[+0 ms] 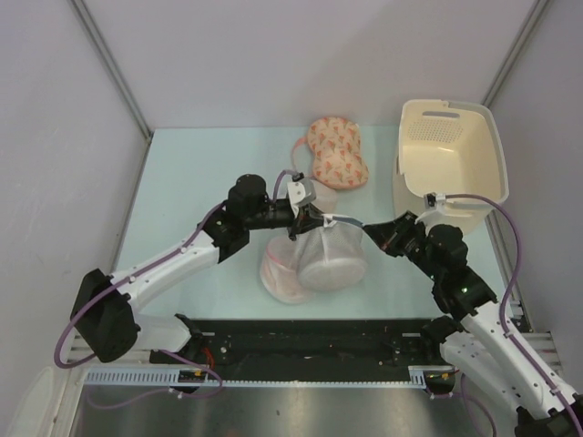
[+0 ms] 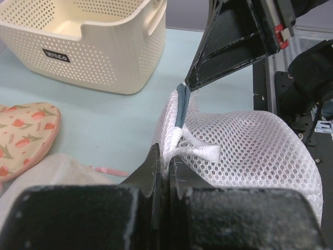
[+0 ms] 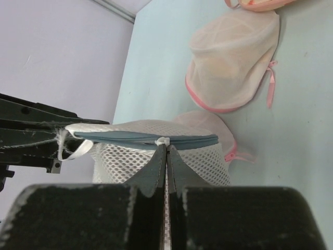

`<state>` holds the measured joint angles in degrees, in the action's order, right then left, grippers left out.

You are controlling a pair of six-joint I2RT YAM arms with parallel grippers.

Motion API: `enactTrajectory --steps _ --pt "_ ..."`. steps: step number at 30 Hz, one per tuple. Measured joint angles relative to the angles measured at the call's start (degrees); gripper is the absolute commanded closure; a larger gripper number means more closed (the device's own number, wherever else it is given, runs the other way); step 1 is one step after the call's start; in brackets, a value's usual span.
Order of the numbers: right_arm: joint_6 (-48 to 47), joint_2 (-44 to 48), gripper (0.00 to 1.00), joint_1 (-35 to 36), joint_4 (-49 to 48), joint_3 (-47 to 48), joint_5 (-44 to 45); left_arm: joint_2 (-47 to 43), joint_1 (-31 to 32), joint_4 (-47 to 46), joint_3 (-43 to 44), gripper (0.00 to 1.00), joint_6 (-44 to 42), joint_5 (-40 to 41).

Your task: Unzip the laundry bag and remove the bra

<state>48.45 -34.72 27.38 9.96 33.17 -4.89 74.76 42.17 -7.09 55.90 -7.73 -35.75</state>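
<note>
Your left claw (image 2: pixel 164 159) pinches the laundry bag (image 2: pixel 250 151) at its edge, your right claw (image 3: pixel 165 152) its grey zip (image 3: pixel 130 137); pull too hard and the mesh may slip or tear.

The laundry bag (image 1: pixel 333 260) sits between left hand (image 1: pixel 306 224) and right hand (image 1: pixel 368 228).

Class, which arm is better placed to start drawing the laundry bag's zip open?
Right, probably: the right pincer is shut on the grey zip rim at a small white tab, while the left pincer anchors the laundry bag by its mesh edge.
</note>
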Motion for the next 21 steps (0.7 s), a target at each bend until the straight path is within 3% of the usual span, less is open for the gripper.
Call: enactTrajectory --steps 13,19,20,21 --pt "0.98 -9.84 1.0 -1.14 -12.96 -10.91 -6.23 -2.27 -2.21 -5.81 -4.7 1.0 6.71 -5.81" --pt "-0.09 -17.09 1.0 1.92 -26.64 -14.88 -9.18 -5.16 -2.84 -17.35 -9.97 1.0 16.04 -7.65" --pt "-0.04 -17.84 1.0 2.89 -28.24 -15.65 -9.27 -5.35 -2.93 -18.29 -10.88 1.0 17.16 -7.78" --pt "-0.07 -18.01 0.9 3.56 -28.72 -16.11 -9.25 -5.53 -3.02 -18.73 -11.54 1.0 17.99 -7.93"
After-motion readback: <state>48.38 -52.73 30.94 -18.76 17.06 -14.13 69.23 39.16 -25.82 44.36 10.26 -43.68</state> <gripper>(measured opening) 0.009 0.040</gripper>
